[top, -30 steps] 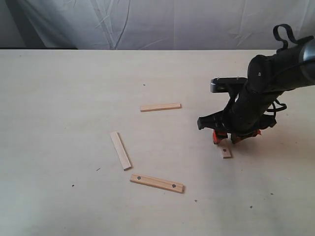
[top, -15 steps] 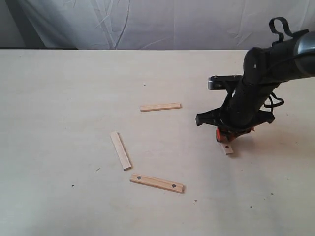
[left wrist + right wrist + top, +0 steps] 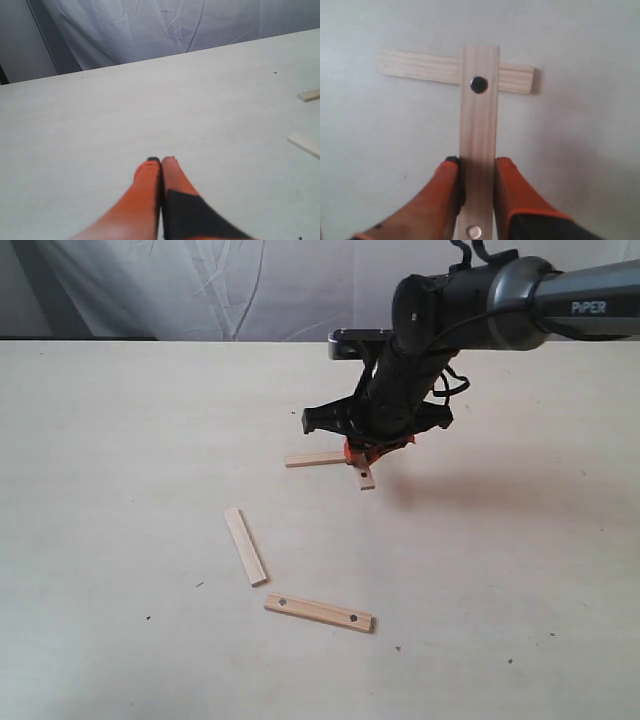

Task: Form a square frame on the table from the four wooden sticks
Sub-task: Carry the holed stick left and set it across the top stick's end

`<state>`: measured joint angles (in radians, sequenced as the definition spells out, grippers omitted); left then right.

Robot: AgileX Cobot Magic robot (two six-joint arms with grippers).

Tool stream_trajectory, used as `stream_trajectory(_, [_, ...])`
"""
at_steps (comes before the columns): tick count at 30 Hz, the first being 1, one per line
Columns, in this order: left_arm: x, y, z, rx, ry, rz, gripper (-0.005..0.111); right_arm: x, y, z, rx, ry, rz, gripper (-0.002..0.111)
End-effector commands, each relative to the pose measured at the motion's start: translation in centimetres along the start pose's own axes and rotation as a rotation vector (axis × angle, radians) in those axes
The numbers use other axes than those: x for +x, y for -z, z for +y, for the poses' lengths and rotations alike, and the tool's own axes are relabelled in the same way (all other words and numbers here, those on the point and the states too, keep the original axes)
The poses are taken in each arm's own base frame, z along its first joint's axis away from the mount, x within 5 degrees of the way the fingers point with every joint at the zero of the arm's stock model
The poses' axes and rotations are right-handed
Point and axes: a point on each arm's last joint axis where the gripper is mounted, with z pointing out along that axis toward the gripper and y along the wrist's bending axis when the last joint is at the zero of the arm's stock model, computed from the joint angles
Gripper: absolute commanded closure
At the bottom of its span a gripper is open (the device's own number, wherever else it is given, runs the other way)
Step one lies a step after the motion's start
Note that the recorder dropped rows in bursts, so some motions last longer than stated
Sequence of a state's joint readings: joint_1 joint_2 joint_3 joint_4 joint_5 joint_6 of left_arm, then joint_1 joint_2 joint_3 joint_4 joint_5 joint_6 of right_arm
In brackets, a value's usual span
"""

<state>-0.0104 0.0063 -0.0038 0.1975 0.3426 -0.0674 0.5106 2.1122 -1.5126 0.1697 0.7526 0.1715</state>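
My right gripper [image 3: 362, 453] [image 3: 477, 167] is shut on a pale wooden stick [image 3: 479, 130] with a dark hole near its end. It holds that stick [image 3: 365, 477] across a second stick [image 3: 314, 459] [image 3: 415, 67] lying on the table [image 3: 120, 440]; whether the two touch I cannot tell. A third stick [image 3: 245, 545] lies at an angle left of centre. A fourth stick [image 3: 319, 612] with two holes lies near the front. My left gripper [image 3: 161, 161] is shut and empty over bare table; the exterior view does not show it. Two stick ends [image 3: 310, 94] [image 3: 303, 143] show at the left wrist view's edge.
A white cloth backdrop [image 3: 300, 285] hangs behind the table's far edge. The right arm [image 3: 470, 310] reaches in from the right, above the tabletop.
My right gripper has carried the holed stick from the right side of the table leftward and further back, to the stick lying at the centre. The other three sticks have not moved.
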Motion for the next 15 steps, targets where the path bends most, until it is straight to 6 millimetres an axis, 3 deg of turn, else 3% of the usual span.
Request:
stream_trajectory(1, [0.1, 0.0, 0.0, -0.002, 0.000, -0.006, 0.106, -0.8, -1.3, 0.1, 0.011, -0.007, 0.030, 0.108])
stream_trajectory(15, [0.1, 0.0, 0.0, -0.002, 0.000, -0.006, 0.106, -0.6, -3.0, -0.6, 0.074, -0.058, 0.068, 0.108])
